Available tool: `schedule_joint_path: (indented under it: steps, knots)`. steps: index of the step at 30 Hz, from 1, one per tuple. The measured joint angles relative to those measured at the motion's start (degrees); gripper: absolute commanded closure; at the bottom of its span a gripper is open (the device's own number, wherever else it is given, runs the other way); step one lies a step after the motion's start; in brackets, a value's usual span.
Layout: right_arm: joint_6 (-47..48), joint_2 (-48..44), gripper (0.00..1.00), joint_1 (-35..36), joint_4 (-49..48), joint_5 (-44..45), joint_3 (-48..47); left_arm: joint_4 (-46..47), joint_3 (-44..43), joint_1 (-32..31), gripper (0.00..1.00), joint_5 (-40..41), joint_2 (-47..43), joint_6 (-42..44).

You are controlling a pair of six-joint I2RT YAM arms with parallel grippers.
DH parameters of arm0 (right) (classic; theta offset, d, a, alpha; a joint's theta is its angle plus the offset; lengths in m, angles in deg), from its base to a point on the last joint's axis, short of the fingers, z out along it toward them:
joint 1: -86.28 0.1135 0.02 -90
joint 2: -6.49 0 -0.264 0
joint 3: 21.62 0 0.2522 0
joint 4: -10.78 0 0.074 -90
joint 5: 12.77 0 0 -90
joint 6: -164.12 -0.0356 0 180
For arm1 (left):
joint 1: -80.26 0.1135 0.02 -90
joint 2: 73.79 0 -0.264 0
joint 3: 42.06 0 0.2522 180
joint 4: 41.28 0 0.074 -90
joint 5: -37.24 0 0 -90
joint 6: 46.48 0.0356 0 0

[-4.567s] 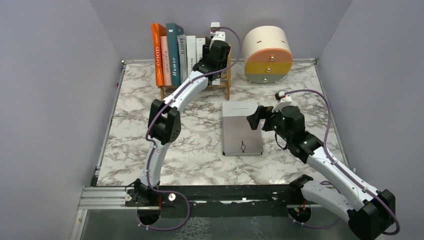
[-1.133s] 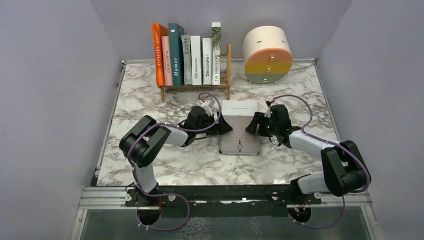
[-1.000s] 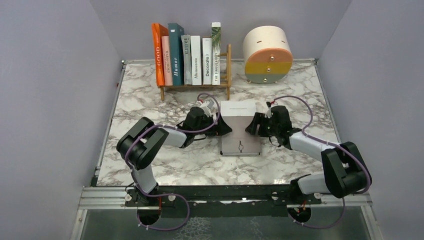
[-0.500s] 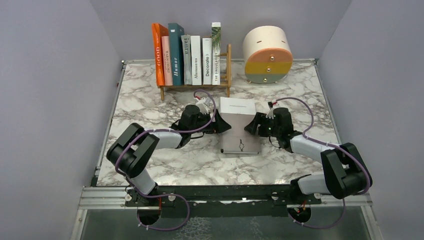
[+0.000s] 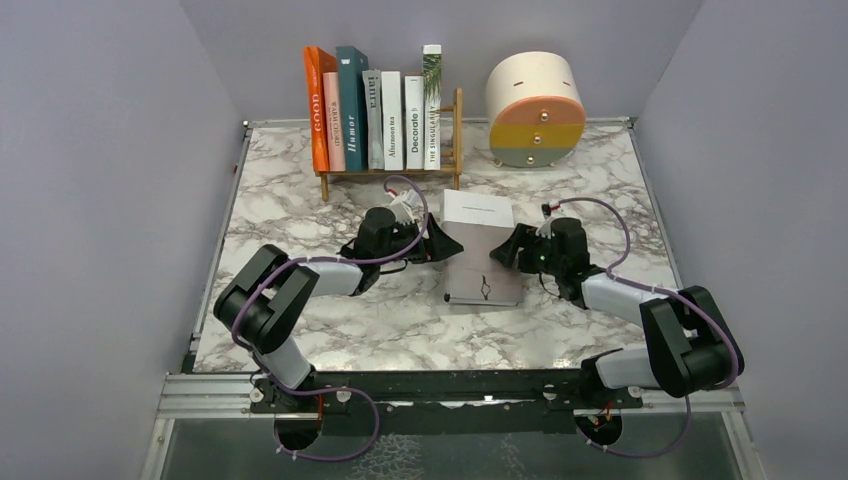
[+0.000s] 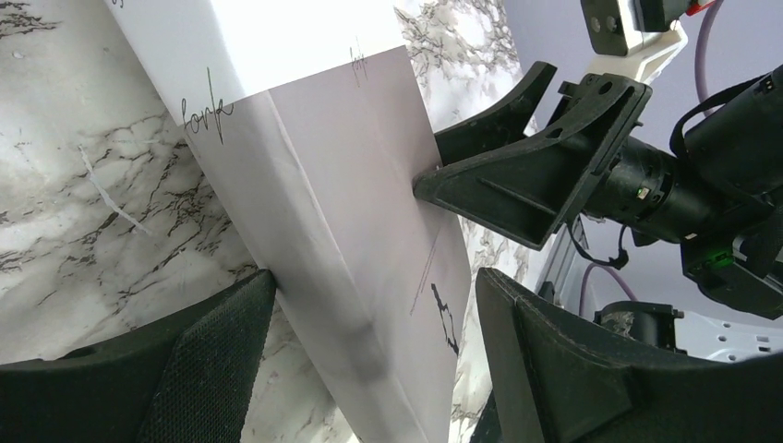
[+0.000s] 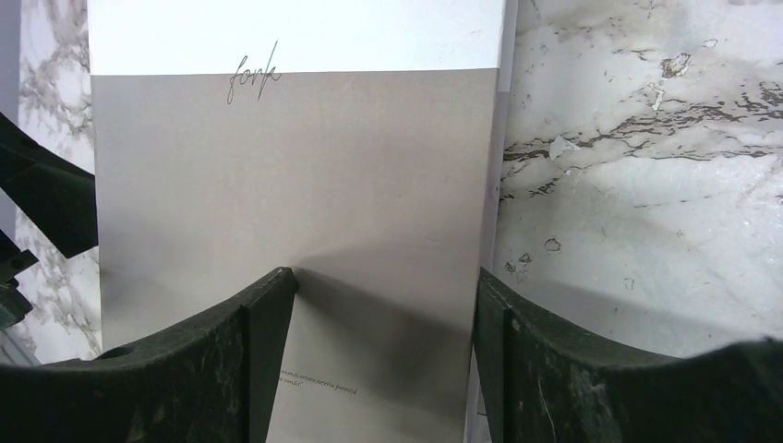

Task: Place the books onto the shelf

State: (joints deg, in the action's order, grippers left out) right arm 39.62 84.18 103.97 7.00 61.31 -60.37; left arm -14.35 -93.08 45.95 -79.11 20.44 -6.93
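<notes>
Books (image 5: 372,105), seven, stand upright in the shelf (image 5: 456,135) at the far side. An eighth, the grey-and-white book (image 5: 482,262), sits tilted mid-bench (image 5: 300,200). My right tool (image 5: 503,250) is spread, tips against the cover. My left tool (image 5: 441,245) gapes around its edge; I cannot tell if it is gripping.

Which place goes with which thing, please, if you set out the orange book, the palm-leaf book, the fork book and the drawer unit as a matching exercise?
Things:
1. orange book
2. palm-leaf book
3. fork book
4. drawer unit

Places:
A. right of the shelf, by the back wall
B. left end of the shelf
C. in front of the shelf, not on it
D. right end of the shelf

Pairs: 1-B, 2-D, 3-C, 4-A
</notes>
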Motion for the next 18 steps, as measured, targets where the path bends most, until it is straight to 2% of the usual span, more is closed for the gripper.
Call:
schedule_joint_path:
  steps: [18]
  knots:
    - [-6.5, -0.5, 0.35, -0.9, -10.7, 1.8, 5.8, 10.2, -4.8, 1.8, 0.29, -1.3, 6.4, -5.9]
